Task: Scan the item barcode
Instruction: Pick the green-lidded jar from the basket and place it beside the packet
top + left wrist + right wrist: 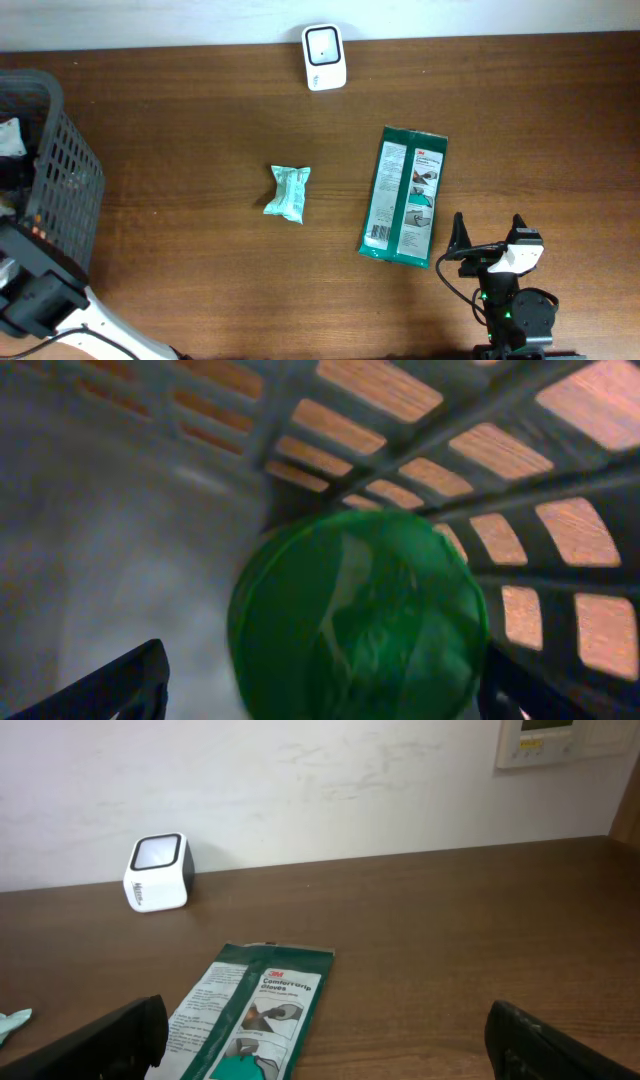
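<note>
Green round item [355,615] fills the left wrist view, lying inside the dark slatted basket [70,170] at the left end of the table [180,100]. Left gripper [322,685] straddles it, fingers spread wide, gripping nothing. Likely the picking step: the jaws must close, lift clear of the basket wall close behind, then cross bare wood to the white scanner [324,57] at the far edge. Right gripper [489,228] rests released beside a flat green packet [403,195].

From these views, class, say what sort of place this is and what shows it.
Probably a mock checkout bench: a white scanner by the wall, a green pack on the wooden table, and a basket at its left.
</note>
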Action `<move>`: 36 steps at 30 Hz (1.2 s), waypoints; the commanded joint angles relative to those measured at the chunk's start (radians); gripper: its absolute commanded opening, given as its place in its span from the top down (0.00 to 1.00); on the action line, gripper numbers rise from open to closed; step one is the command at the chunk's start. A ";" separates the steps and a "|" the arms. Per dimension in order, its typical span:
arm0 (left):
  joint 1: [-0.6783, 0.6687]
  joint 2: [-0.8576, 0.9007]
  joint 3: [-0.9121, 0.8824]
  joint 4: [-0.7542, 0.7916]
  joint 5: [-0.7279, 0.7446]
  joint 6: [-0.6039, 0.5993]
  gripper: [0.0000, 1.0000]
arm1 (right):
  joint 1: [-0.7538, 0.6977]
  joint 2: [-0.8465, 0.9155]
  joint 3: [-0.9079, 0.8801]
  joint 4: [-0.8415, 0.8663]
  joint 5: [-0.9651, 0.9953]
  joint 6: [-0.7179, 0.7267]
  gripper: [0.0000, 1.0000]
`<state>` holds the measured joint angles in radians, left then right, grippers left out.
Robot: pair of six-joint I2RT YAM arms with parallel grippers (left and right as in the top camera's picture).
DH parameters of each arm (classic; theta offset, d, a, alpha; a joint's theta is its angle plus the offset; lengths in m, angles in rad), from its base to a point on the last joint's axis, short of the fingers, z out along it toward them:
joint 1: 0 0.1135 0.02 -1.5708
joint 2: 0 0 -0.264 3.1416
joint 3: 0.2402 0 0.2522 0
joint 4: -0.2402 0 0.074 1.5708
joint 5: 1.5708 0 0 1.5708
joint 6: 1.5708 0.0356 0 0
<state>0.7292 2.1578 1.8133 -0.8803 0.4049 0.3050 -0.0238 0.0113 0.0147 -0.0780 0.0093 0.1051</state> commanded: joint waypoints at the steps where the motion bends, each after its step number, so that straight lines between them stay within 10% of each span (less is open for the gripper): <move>1: -0.020 0.018 0.001 0.021 0.017 0.030 0.07 | -0.003 -0.005 -0.009 -0.002 0.001 0.007 0.02; 11: -0.020 0.030 0.002 0.066 -0.069 0.029 0.32 | -0.003 -0.005 -0.009 -0.002 0.001 0.007 0.02; 36: -0.182 -0.607 0.136 0.036 0.265 -0.320 0.28 | -0.003 -0.005 -0.009 -0.002 0.001 0.007 0.02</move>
<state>0.6468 1.5833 1.9301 -0.8089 0.5877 -0.0017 -0.0238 0.0113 0.0147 -0.0780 0.0093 0.1062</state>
